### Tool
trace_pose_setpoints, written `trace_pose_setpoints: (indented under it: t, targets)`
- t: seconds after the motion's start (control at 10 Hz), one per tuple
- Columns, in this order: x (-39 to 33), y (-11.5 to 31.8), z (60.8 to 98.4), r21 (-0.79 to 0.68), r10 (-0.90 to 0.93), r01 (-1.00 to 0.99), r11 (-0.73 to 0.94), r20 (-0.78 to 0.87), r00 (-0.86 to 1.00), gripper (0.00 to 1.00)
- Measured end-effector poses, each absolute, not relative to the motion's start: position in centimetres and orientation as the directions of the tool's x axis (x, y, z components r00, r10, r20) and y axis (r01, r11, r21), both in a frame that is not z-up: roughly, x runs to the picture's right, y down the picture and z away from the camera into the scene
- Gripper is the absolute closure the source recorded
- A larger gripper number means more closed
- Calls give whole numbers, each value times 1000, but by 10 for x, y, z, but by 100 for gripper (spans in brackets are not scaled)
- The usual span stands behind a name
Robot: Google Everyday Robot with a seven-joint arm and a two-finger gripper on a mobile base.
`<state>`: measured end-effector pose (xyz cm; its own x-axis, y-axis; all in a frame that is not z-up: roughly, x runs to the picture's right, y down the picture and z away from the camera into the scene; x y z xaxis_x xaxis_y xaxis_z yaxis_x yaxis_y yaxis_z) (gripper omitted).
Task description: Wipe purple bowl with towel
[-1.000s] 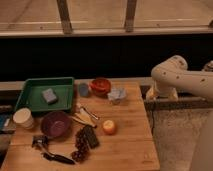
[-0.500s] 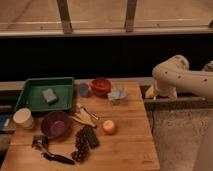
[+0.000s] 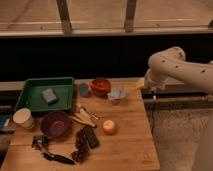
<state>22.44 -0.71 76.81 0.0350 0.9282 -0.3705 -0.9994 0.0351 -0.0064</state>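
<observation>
well, a cream cup (image 3: 22, 118) is standing just left of the purple bowl (image 3: 55, 124), which is sitting near the front left of the wooden table (image 3: 132, 147). behind the purple bowl a green tray (image 3: 30, 101) is lying with a grey-blue sponge (image 3: 49, 95) resting inside it. in front of the purple bowl a dark-handled tool (image 3: 54, 157) is lying, and to its front right dark grapes (image 3: 80, 147) and a dark block (image 3: 90, 136) are lying side by side. just right of the purple bowl some utensils (image 3: 86, 118) are lying. behind and to its right a blue-grey cup (image 3: 83, 90) and a red-orange bowl (image 3: 100, 86) are standing together. further right an orange fruit (image 3: 109, 127) is sitting. the towel (image 3: 116, 94) is lying crumpled well right of and behind the purple bowl, beside the red-orange bowl. farthest from the purple bowl, the gripper (image 3: 151, 93) is hanging under the white arm (image 3: 167, 65) just past the table's right edge, apart from the towel, its jaws standing open and holding nothing.
</observation>
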Motion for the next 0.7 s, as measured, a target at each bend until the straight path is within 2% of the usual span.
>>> trace_pose_setpoints:
  t: [0.7]
  targets:
    - [209,-3,778,-68,918,-997,41,-390,64,20]
